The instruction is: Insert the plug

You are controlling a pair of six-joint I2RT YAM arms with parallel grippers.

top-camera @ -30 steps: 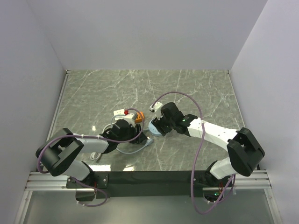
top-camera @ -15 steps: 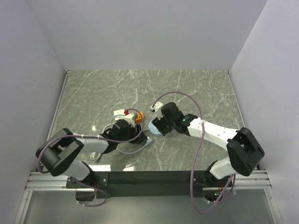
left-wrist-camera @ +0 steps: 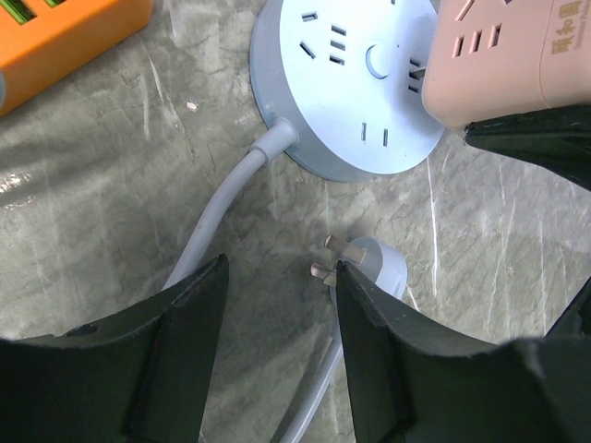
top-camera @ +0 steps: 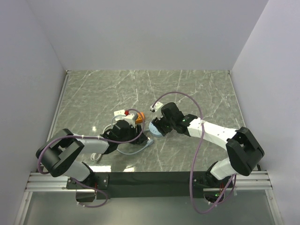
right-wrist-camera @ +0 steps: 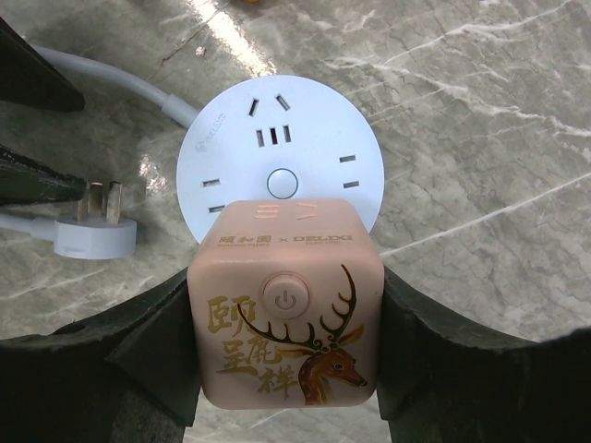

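Here, on a green marbled desk (top-camera: 187, 89), two robot arms meet over a cluster of power fittings. The right end effector (right-wrist-camera: 286, 341) is clamped on a pink cube adapter (right-wrist-camera: 286, 305), one finger pressed to each side; the cube's face carries a deer drawing, gold characters and a round power button. The cube hangs over the near rim of a round pale-blue socket hub (right-wrist-camera: 277, 148), which lies flat on the desk with its slots facing up. Whether cube and hub touch cannot be told from these views.

The plug (left-wrist-camera: 379, 263), a pale grey flat-pin type, lies on its side on the desk just beside the hub, its metal pins pointing towards the left arm. The left end effector (left-wrist-camera: 279, 305) is partly open, bare marble showing between its dark fingers (left-wrist-camera: 185, 351). The plug sits just beyond the tip of the finger on the right of the left wrist view; contact between them cannot be made out. The plug's thin cord runs down into the gap between the fingers.

A thicker grey cable (left-wrist-camera: 222, 212) leaves the hub's rim and curves towards the other finger. An orange power strip (left-wrist-camera: 65, 32) lies near the hub, on the far side of the left arm in the overhead view.
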